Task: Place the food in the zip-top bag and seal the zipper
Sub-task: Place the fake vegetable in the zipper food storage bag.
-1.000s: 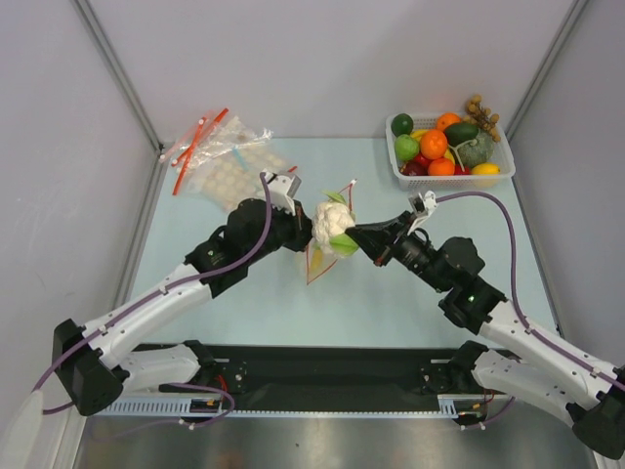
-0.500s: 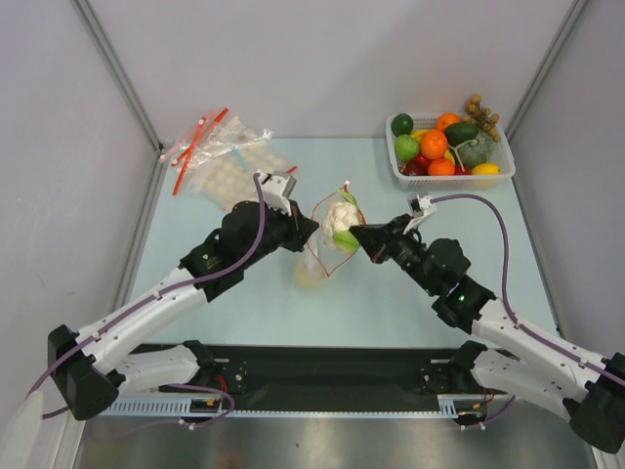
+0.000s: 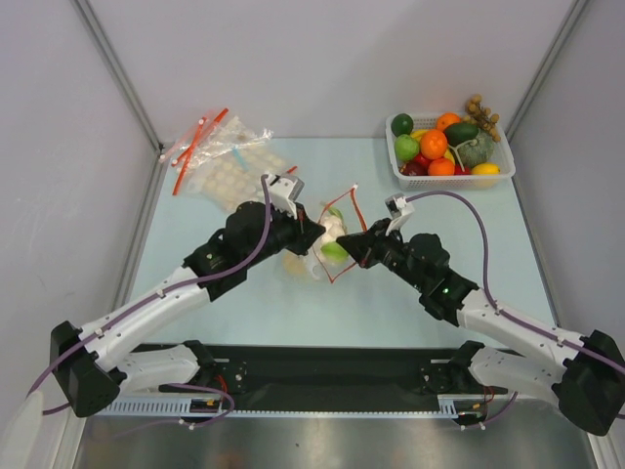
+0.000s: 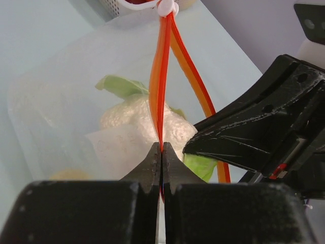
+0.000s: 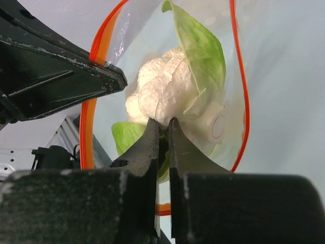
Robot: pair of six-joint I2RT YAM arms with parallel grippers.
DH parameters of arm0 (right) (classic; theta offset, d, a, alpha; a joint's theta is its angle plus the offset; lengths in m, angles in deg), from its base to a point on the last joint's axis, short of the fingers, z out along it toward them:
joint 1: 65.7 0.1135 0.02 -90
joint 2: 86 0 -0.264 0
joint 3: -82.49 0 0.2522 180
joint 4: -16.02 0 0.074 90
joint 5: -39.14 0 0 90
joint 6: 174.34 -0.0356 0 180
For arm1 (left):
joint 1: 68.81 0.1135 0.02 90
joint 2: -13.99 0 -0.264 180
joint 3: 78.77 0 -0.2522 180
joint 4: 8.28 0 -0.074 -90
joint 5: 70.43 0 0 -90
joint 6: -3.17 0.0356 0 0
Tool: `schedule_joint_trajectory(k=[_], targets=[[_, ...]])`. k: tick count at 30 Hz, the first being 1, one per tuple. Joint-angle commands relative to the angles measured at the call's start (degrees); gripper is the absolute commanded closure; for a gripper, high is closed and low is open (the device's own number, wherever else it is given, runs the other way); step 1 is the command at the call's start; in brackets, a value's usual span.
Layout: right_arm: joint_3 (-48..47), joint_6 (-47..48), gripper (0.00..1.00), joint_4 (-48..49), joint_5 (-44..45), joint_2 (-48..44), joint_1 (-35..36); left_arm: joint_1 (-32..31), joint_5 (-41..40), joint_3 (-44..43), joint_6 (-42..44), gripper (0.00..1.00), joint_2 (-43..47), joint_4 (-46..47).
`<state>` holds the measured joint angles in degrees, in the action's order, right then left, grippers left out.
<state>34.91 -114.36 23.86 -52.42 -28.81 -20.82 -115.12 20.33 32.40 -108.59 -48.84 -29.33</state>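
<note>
Top external: cauliflower (image 3: 333,231) now sits deeper inside zip-top bag (image 3: 311,264).

So from overhead, both arms meet mid-bench (image 3: 244,293). The left end effector (image 3: 314,234) is right up against the left side of the zip-top bag (image 3: 317,266), whose red-orange zipper (image 3: 355,195) stands open in a loop. The right end effector (image 3: 350,246) comes in from the other side, tip on the green leaf of a white cauliflower (image 3: 332,228) sitting in the mouth. There's something pale yellow (image 3: 295,264) lower in the bag, a white basket (image 3: 449,182) heaped with fruit at the far right, and a pile of disc-dotted bags (image 3: 229,174) at the far left.
</note>
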Motion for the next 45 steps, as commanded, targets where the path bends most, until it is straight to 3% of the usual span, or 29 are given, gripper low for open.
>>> schedule_joint_trajectory(k=[1, 17, 20, 22, 23, 24, 26, 37, 42, 45], targets=[[-2.47, -0.04, 1.0, 4.5, -2.47, 1.25, 0.2, -0.81, 2.32, -1.36, 1.54, 1.0, 0.25, 3.59], [-2.91, 3.13, 1.0, 3.44, 1.56, 1.17, 0.2, -4.06, 15.67, -1.8, 2.43, 1.0, -0.72, 8.68], [-3.0, 3.13, 0.94, 2.66, 3.41, 1.26, 0.2, -4.06, 15.95, -1.54, 1.81, 0.99, -0.63, 9.13], [-2.92, 3.48, 0.72, 2.56, 4.11, 0.56, 0.2, -4.06, 15.08, -1.36, 1.46, 1.0, -0.28, 9.05], [-2.83, 3.48, 0.55, 2.04, 4.29, 0.21, 0.2, -4.06, 11.06, -1.53, 1.11, 1.0, -0.19, 8.35], [-2.83, 3.3, 0.27, 1.51, 5.42, -0.23, 0.2, -3.88, 8.41, -1.62, 0.84, 1.0, -0.1, 5.91], [-2.83, 3.47, 0.17, -0.06, 6.39, -1.73, 0.29, -3.53, 3.58, -1.97, -0.12, 1.0, -0.19, 3.78], [-3.79, 7.61, 0.26, -4.9, 9.2, -8.76, 0.64, 0.51, -8.38, -2.24, -1.8, 1.0, -0.28, -1.58], [-7.83, 8.4, 0.29, -14.56, 18.16, -7.81, 0.21, 0.51, -8.76, -0.83, -0.65, 1.0, 2.62, -0.45], [-11.78, 8.4, 0.28, -20.1, 17.3, -4.3, 0.03, 0.51, -8.49, -0.74, -0.48, 1.0, 3.15, -0.53]])
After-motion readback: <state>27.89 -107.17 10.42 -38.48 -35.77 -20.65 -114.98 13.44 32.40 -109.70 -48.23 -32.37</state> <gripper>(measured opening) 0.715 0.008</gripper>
